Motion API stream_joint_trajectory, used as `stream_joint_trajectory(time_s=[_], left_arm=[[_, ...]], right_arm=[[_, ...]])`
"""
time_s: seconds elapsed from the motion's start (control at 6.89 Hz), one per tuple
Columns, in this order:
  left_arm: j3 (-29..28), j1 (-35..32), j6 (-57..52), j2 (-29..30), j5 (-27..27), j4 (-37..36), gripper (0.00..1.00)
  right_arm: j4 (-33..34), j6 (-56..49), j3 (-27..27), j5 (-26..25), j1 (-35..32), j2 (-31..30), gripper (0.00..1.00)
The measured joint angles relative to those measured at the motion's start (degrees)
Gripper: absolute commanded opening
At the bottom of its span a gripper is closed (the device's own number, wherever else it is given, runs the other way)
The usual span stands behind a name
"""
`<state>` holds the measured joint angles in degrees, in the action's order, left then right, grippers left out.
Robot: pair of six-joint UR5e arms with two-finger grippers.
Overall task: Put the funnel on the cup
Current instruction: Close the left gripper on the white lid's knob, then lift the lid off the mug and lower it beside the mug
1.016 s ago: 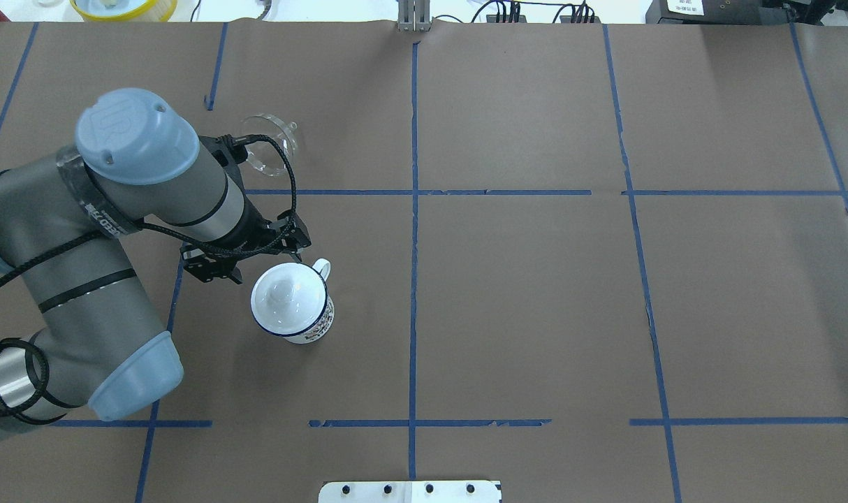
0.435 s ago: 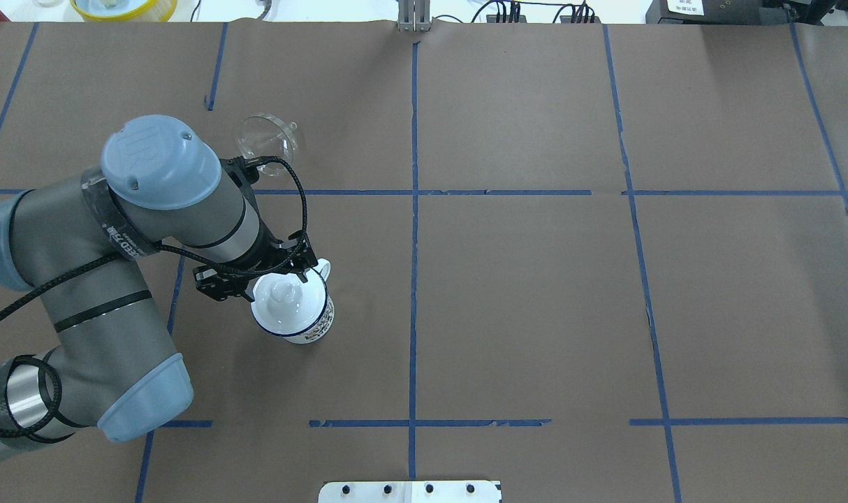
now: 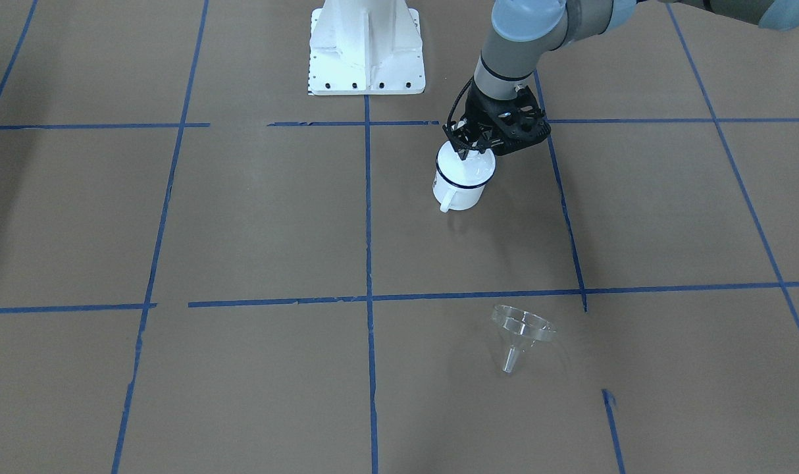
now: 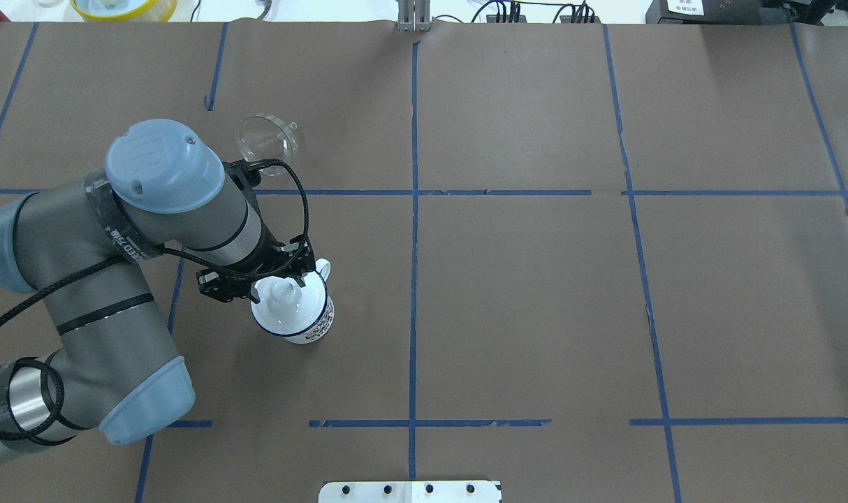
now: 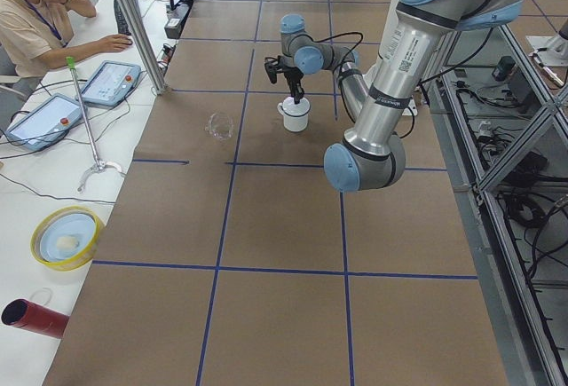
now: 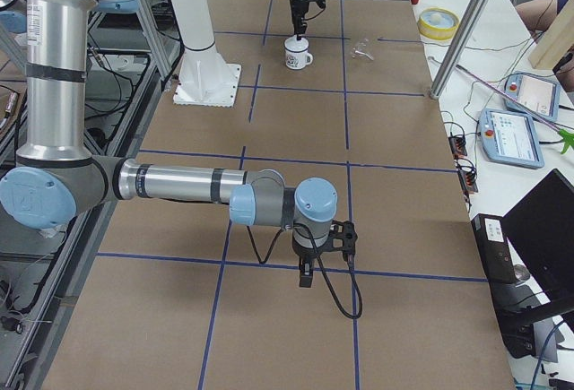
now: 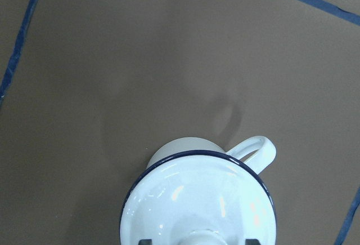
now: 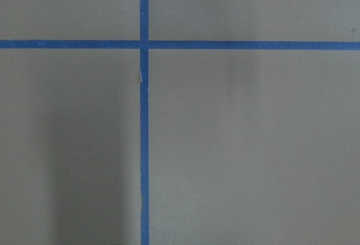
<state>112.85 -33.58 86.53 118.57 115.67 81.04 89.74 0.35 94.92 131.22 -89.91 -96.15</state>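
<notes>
The cup [image 4: 320, 325] is a white mug with a dark blue rim, standing left of the table's middle, and a round white knobbed lid [image 4: 288, 304] sits on it. My left gripper [image 4: 279, 282] hangs right over the lid, partly open and closing, with its fingertips on either side of the knob; the left wrist view shows the lid [image 7: 197, 200] and the mug's handle [image 7: 254, 148]. The clear funnel [image 4: 267, 140] lies tipped on the table beyond the cup, apart from it; it also shows in the front view [image 3: 521, 329]. My right gripper [image 6: 305, 280] hovers over bare table far away; it is open.
Brown paper with blue tape lines [image 4: 413, 209] covers the table. The white robot base plate [image 3: 365, 46] stands at the near edge. A yellow bowl [image 4: 120, 7] and operators' tablets [image 5: 111, 82] lie off the far side.
My left gripper has moved right and toward the cup, from beside it to directly over the lid, fingers now flanking the knob. Cup, lid and funnel have not moved.
</notes>
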Motion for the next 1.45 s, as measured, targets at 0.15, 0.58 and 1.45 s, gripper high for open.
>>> stream_joint_trajectory(time_s=[0.15,0.58,1.45], left_arm=[[0.12,-0.01,0.02,0.05,0.01,-0.03,0.0],[5.79,-3.96,-0.15,1.69,0.02,-5.92,0.0],[12.26,-8.01,-9.33,-14.78,-0.04,2.87,0.0]], right_arm=[[0.0,0.0,0.0,0.0,0.0,0.0,1.0],[0.0,0.0,0.0,0.0,0.0,0.0,1.0],[0.0,0.0,-0.01,0.0,0.0,0.0,1.0]])
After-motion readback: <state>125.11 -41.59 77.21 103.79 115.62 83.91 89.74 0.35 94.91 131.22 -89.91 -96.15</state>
